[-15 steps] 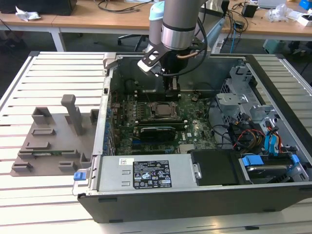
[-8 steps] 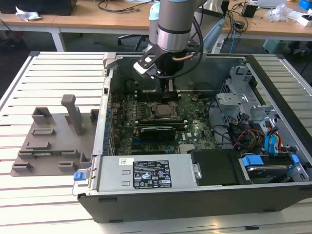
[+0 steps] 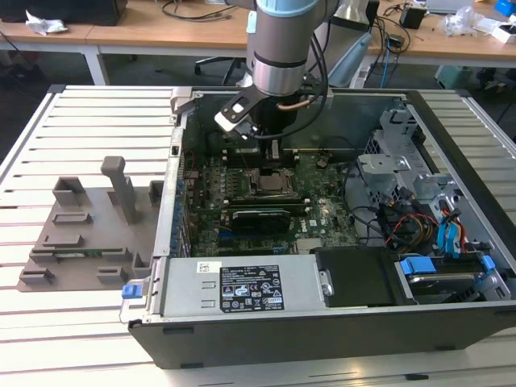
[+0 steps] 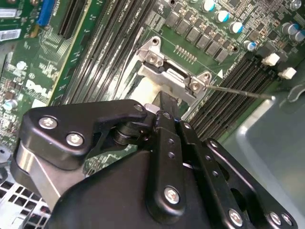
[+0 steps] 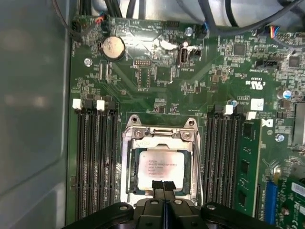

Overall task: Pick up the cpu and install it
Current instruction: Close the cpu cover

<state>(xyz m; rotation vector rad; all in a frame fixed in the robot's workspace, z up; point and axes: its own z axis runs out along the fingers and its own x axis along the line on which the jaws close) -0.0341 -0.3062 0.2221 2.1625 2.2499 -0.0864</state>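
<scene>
Inside the open computer case (image 3: 451, 145), the gripper (image 5: 163, 187) is hanging low over the socket frame (image 5: 159, 133) on the motherboard (image 5: 157, 71); in the first wrist view the fingertips (image 5: 163, 185) are looking pressed together, narrow, with no gap showing between them, sitting at the edge of the cpu (image 5: 159, 167); the cpu is lying flat in the socket, silver top up, the frame around it; in the second wrist view the metal frame (image 4: 171, 71) is sitting just past the gripper's black linkage (image 4: 143, 157); whether the tips are touching the chip or hovering just above it, cannot tell. Risks, as a judgement: if the chip is sitting slightly skewed, any downward push could be bending socket pins; sideways drift of the closed tips could be dragging the chip off its seat or scraping the lid; the memory slots (image 5: 93, 157) and the installed green module (image 5: 248, 167) are lying close on both sides, so a lateral swing could be clipping them; the thin retention lever (image 4: 238, 90) is standing near the frame and could be snagging the linkage.
</scene>
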